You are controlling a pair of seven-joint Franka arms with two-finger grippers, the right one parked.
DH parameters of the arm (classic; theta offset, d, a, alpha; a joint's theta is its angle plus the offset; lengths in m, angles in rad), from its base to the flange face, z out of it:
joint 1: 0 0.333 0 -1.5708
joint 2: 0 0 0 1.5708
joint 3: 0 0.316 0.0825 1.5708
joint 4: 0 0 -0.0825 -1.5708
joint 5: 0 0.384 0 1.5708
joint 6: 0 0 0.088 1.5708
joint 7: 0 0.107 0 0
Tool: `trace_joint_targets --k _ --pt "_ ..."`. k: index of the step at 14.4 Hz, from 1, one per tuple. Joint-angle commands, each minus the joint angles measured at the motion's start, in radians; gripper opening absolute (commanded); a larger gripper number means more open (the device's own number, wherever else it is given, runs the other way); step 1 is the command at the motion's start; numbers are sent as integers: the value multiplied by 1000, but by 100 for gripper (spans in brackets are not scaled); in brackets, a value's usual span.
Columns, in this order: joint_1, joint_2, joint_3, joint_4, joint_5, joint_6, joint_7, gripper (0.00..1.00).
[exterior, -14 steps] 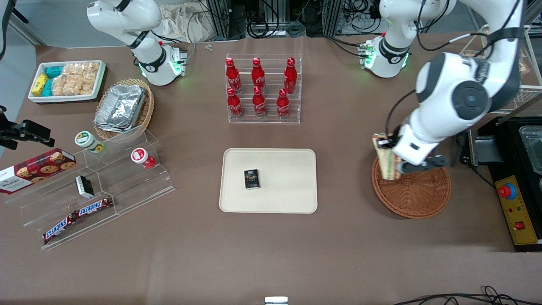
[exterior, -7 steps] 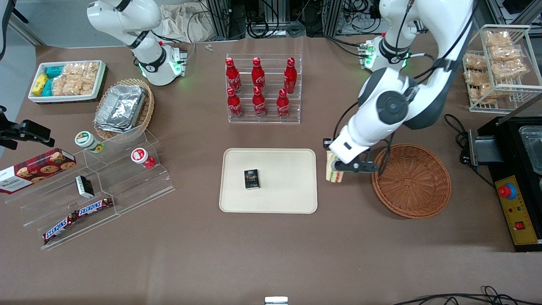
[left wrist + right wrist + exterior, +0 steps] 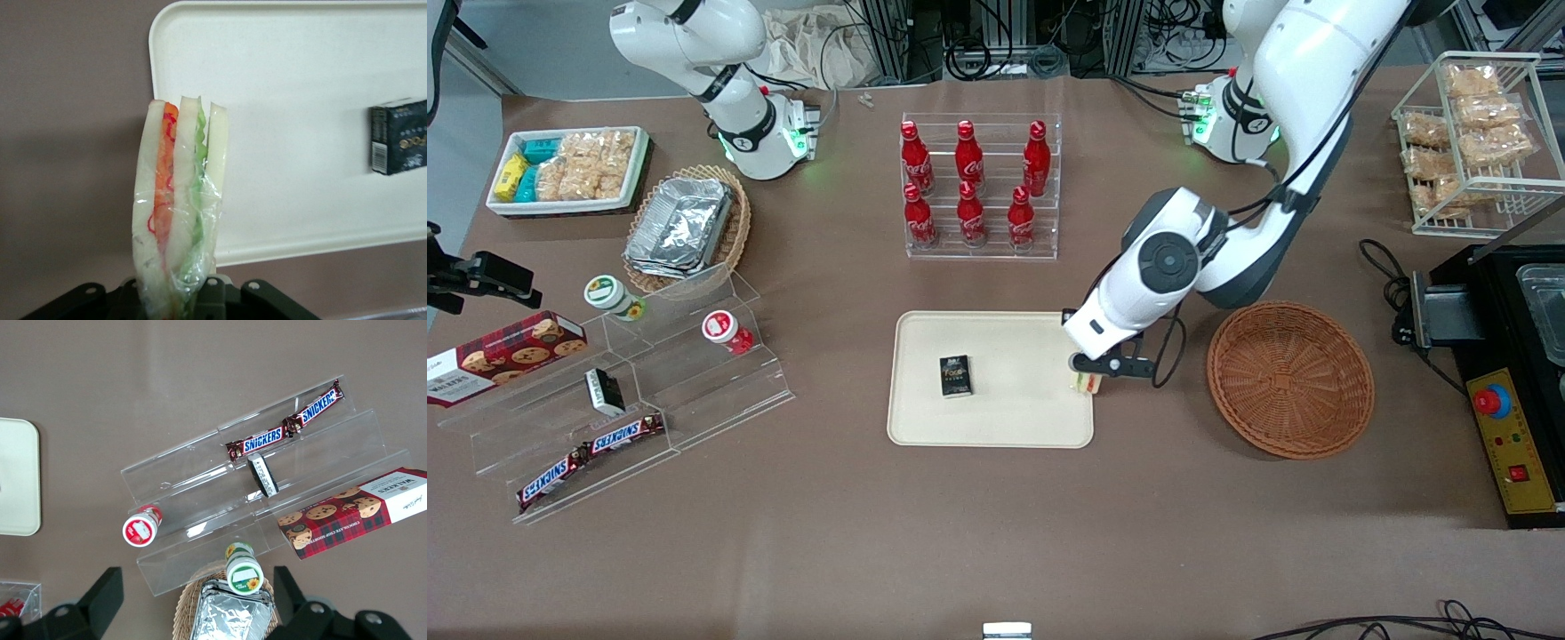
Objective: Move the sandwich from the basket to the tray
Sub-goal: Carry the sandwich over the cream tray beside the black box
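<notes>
My left gripper (image 3: 1089, 372) is shut on the sandwich (image 3: 1086, 383), a wrapped wedge with pale bread and green, orange and pink layers, clear in the wrist view (image 3: 177, 213). It hangs just above the tray's (image 3: 1014, 418) edge nearest the basket. The cream tray also shows in the wrist view (image 3: 293, 133). The reddish-brown wicker basket (image 3: 1289, 380) stands empty beside the tray, toward the working arm's end of the table.
A small dark box (image 3: 955, 375) lies on the tray. A clear rack of red cola bottles (image 3: 978, 187) stands farther from the front camera than the tray. An acrylic shelf with snacks (image 3: 618, 391) lies toward the parked arm's end.
My left gripper has carried the sandwich out of the basket and sideways to the tray's edge. The basket is now empty.
</notes>
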Motion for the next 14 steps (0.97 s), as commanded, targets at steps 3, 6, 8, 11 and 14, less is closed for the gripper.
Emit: trace_joint_targets --k 3,6,8,11,14 --pt "-50 160 1 146 148 -5 -144 0" --pt "-54 185 3 146 156 18 -155 0" --pt "-54 191 3 146 156 19 -161 0" --pt "-70 202 6 146 158 41 -207 46" --pt "-67 202 6 143 217 43 -217 86"
